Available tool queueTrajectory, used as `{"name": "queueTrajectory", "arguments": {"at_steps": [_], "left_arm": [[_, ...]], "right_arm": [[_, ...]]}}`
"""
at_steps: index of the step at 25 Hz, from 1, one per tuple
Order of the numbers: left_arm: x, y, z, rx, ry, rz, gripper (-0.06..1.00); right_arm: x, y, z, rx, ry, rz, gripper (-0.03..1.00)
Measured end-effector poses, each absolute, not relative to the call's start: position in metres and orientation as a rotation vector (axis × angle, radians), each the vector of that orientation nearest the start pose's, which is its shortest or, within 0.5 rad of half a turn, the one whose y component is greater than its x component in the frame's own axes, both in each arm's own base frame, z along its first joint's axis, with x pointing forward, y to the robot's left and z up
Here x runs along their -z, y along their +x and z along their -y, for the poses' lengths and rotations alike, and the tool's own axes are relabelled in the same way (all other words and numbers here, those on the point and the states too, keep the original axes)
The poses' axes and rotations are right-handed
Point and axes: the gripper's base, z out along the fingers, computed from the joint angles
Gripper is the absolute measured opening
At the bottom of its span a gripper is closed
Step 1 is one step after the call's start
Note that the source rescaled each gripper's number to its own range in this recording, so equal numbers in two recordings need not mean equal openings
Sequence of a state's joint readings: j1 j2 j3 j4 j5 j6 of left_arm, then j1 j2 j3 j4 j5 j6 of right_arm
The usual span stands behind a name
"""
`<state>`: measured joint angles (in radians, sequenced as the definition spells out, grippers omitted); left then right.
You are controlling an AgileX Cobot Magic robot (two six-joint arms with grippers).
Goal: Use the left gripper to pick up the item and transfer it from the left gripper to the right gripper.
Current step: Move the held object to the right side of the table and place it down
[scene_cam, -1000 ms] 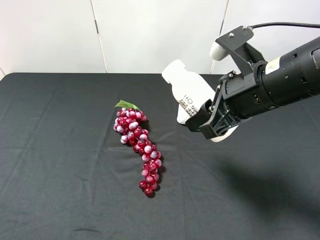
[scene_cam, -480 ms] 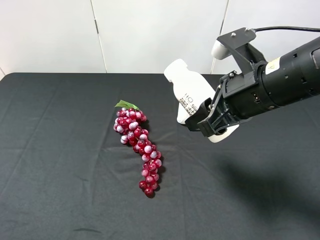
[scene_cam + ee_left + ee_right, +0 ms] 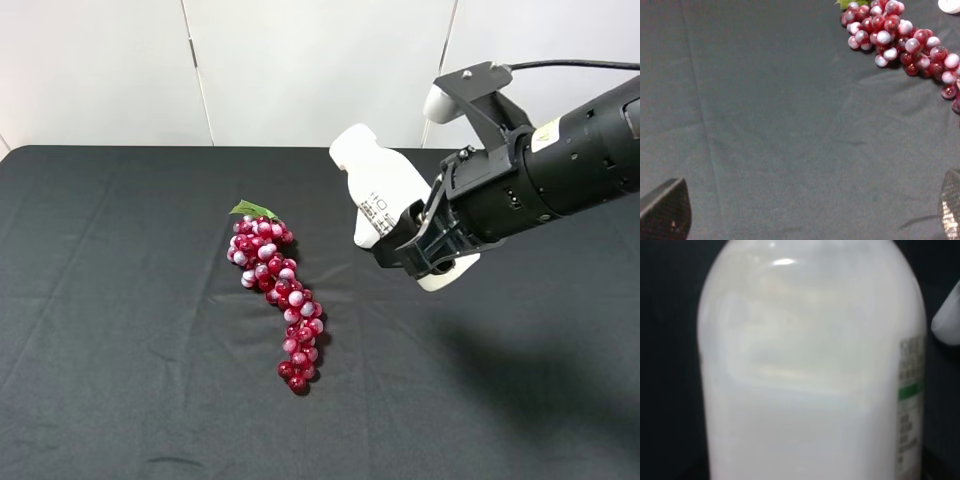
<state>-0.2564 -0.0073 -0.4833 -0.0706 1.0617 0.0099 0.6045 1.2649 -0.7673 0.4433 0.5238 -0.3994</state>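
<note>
While aloft, hand (image 3: 416, 250) tight on bottle (image 3: 384, 186).

So the red plastic grape bunch (image 3: 275, 290) lies about mid-table on the black cloth-covered table (image 3: 120, 350), running diagonally from back-left to front-right, leaf end at the back. Right of it and a bit further back, the wide white plastic bottle (image 3: 385, 195) is up off the cloth. It's tilted, cap toward back-left. The black right gripper (image 3: 425, 250) reaches in from the right, clamped round the bottle's lower half. The left gripper (image 3: 807, 210) hangs over bare cloth near the grapes, fingers spread wide.
</note>
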Motion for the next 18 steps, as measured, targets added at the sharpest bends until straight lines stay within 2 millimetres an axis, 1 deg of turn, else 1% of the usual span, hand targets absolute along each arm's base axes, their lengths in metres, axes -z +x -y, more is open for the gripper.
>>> {"name": "queueTrajectory", "arguments": {"at_steps": [4,9,13,17,18], "left_arm": [[-0.273,-0.006,0.004,0.237,0.277,-2.042,0.99],[-0.273,-0.005,0.005,0.213,0.236,-2.046,0.99],[-0.273,-0.005,0.005,0.152,0.135,-2.052,0.98],[-0.273,-0.004,0.006,0.088,0.027,-2.054,0.98],[-0.273,-0.004,0.006,0.088,0.027,-2.054,0.98]], "right_arm": [[-0.252,0.19,-0.153,-0.526,-0.798,-2.428,0.08],[-0.248,0.196,-0.136,-0.465,-0.684,-2.531,0.08],[-0.244,0.208,-0.117,-0.408,-0.555,-2.588,0.08],[-0.229,0.223,-0.099,-0.354,-0.452,-2.671,0.08],[-0.224,0.227,-0.097,-0.343,-0.437,-2.693,0.08]]}}
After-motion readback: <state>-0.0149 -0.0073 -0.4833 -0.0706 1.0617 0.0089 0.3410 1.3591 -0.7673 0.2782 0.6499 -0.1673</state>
